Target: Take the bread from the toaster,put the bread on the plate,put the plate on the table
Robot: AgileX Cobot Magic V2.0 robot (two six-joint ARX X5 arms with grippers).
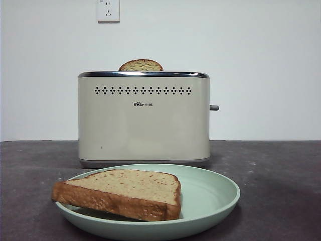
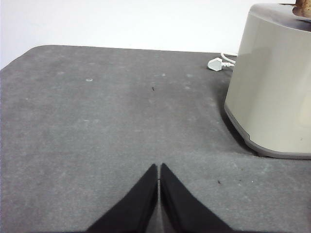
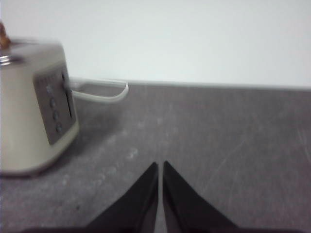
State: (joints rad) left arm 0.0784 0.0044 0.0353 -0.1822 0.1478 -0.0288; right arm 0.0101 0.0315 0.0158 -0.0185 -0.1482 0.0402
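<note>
- Front view: the plate (image 1: 210, 193) sits on the bench (image 1: 281, 170) right in front of the toaster (image 1: 144, 118), close to it but I can't tell if they touch; it's wider than the toaster, pale mint green
- the bread (image 1: 123, 193) lies flat on the plate, on the side away from the toaster's lever (image 1: 214, 107); one corner pokes out past the plate's rim; speckled tan face up, dark crust towards the camera
- a second slice (image 1: 141, 65) stands in the toaster's slot, only its domed top showing above the chrome rim; wall socket (image 1: 108, 10) up on the wall behind the toaster
- left wrist view: left hand (image 2: 159, 166) is low over bare bench, off to one end of the toaster and well apart from it; jaws pressed together, holding nothing; a white plug (image 2: 215, 63) lies on the bench behind the toaster
- right wrist view: a bit blurry; right hand (image 3: 160, 163) is off the toaster's other end, the one with the control panel (image 3: 54, 108), also apart from it; jaws closed tip to tip, nothing in them; a white cable (image 3: 104, 92) loops out behind the toaster
- neither hand shows in the front view
</note>
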